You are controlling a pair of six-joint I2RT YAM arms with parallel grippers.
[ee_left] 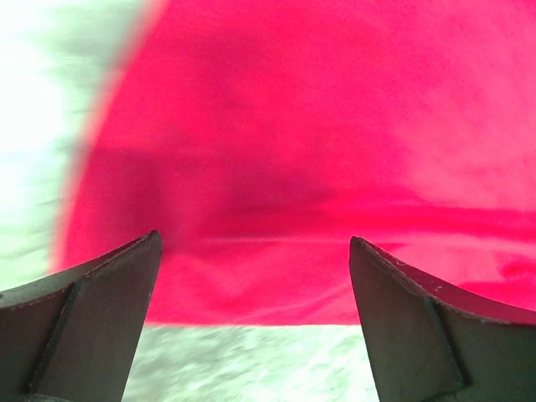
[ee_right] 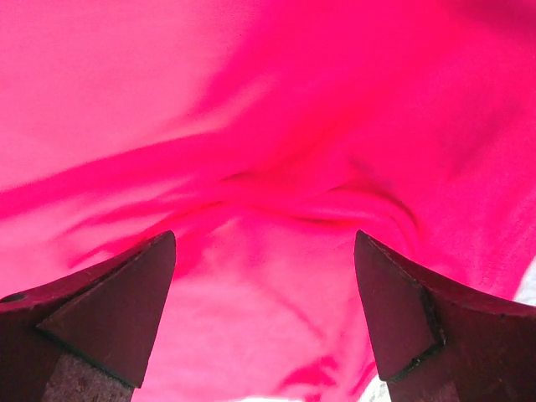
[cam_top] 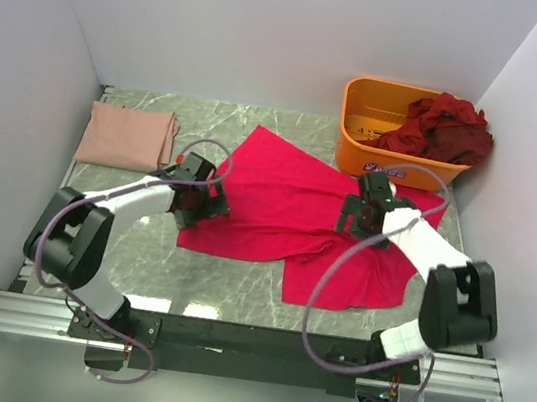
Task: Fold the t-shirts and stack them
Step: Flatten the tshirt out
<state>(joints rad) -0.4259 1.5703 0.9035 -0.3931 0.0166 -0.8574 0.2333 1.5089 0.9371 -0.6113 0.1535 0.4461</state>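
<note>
left gripper (ee_left: pixel 254 240) and right gripper (ee_right: pixel 265 234) gape empty over red t-shirt (cam_top: pixel 277 212) while orange bin (cam_top: pixel 395 165) holds maroon shirts (cam_top: pixel 446 127).

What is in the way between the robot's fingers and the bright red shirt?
Nothing I can see. The left fingers and the right fingers both hang open just above the red shirt, with only its cloth showing between them.

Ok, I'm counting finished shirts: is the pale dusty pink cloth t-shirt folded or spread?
Folded: the pale dusty pink cloth t-shirt lies as a neat rectangle with layered edges at the green marble table's far left.
</note>
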